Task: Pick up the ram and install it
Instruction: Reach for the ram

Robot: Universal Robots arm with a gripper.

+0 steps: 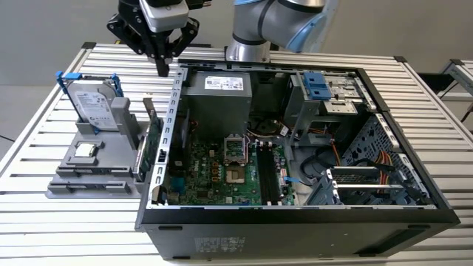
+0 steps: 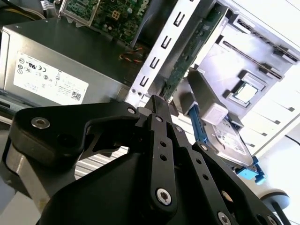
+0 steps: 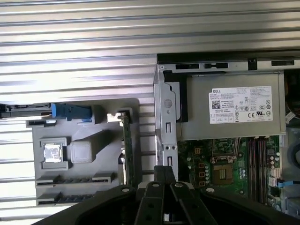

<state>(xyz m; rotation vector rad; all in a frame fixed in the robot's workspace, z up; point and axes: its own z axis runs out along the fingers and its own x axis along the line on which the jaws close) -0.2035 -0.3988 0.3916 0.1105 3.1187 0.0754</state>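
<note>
My gripper [image 1: 163, 69] hangs shut with nothing between its fingers, above the table's back edge beside the far corner of the open computer case [image 1: 414, 183]. In both wrist views the black fingers [image 2: 157, 105] [image 3: 164, 171] are pressed together over the case's metal wall. The ram is in the grey parts holder. The motherboard's long black memory slots [image 1: 267, 173] [image 3: 258, 159] lie inside the case, beside the processor socket [image 1: 234, 149].
On the exterior view's left stands a grey parts holder [image 1: 96, 183] with a hard drive in a blue frame [image 1: 94, 108], a small silver chip [image 1: 87, 148] and an upright green card [image 1: 152, 149]. The power supply [image 1: 218, 97] fills the case's back left corner. Orange cables [image 1: 362, 163] run on the exterior view's right.
</note>
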